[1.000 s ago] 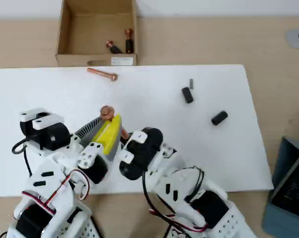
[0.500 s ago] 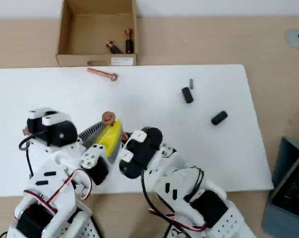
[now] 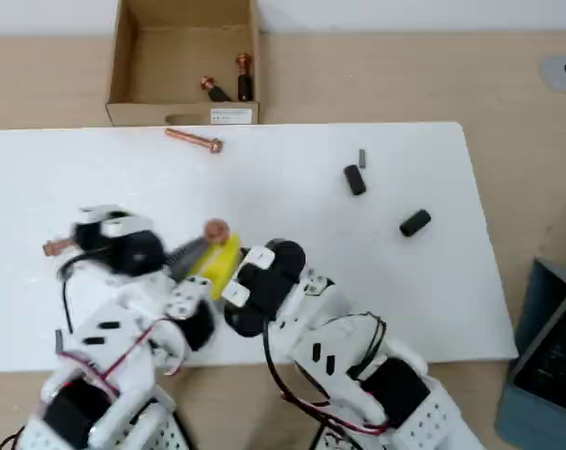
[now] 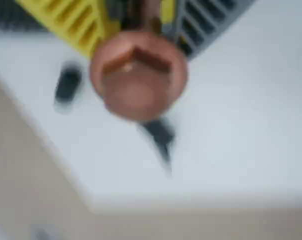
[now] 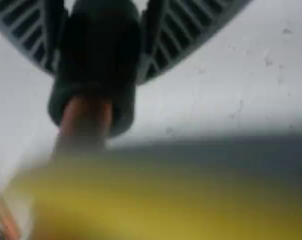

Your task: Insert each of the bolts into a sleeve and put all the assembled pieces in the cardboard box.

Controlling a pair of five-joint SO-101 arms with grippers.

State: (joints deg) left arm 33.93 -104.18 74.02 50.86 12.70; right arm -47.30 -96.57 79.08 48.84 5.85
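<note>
Found left gripper [image 3: 206, 251] pinched on a held bolt [image 3: 216, 230], with yellow finger [image 4: 66, 20] on one side of the shank and grey finger [image 4: 211, 20] on the other, and the round copper head standing clear of the tips. Located this pair over the near part of the white board [image 3: 292, 187]. Found right gripper [image 5: 98, 47] immediately to the right, pressed together on a black sleeve [image 5: 98, 65] gripped across its body. Noted, in the right wrist view, the copper shank meeting the sleeve's open end; cannot tell how deep.

Swept the remainder from the left:

- Recorded a far-left bolt [image 3: 56, 247] lying flat on the board, just beside the left arm's housing.
- Recorded the cardboard box [image 3: 119, 66] on the wooden table [image 3: 39, 84] beyond the board's far edge, open at the top.
- Counted inside it one assembled piece [image 3: 213, 90] and a second assembled piece [image 3: 244, 77], close together near the right wall.
- Logged a loose bolt [image 3: 194, 141] flat on the board just in front of the box, head to the right.
- Logged a thin grey pin [image 3: 362, 157] right of centre, with a first loose sleeve [image 3: 355, 179] just beside it.
- Logged a second loose sleeve [image 3: 415, 222] farther right, apart from both.
- Noted a blue-grey bin [image 3: 550, 366] off the board at the right edge.
</note>
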